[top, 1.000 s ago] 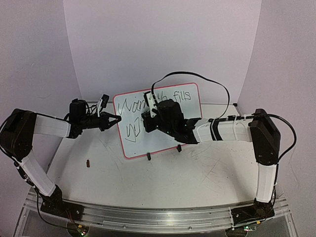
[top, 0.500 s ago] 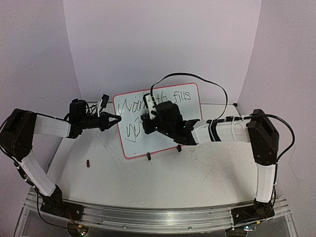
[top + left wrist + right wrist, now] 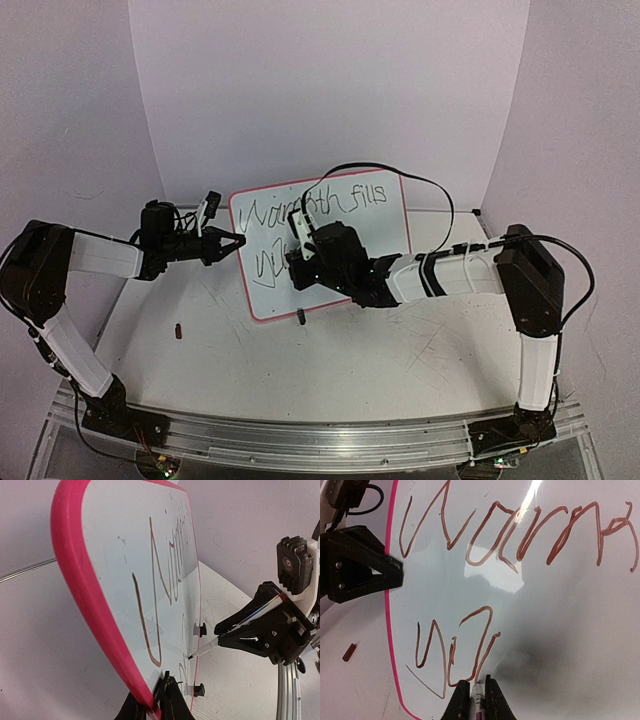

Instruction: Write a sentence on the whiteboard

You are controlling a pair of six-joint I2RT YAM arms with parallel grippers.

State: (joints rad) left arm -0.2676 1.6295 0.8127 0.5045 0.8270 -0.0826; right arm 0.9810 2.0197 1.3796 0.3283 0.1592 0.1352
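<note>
The whiteboard stands tilted at the back middle of the table, pink-red frame around it. The sentence shows a top line of brown-dark scrawl and a short second line beneath it. My left gripper is shut on the board's left frame edge; in the left wrist view its fingers pinch the pink frame. My right gripper is shut on a marker. The marker's tip touches the board at the end of the second line's last stroke. The right arm hides part of the writing from above.
A small dark red piece lies on the scratched tabletop left of the board, also in the right wrist view. One black clip foot shows under the board's lower edge. A black cable loops over the right arm.
My right gripper has moved down and a little left across the board with the marker, uncovering more of the top line. The left gripper and board have stayed still.
</note>
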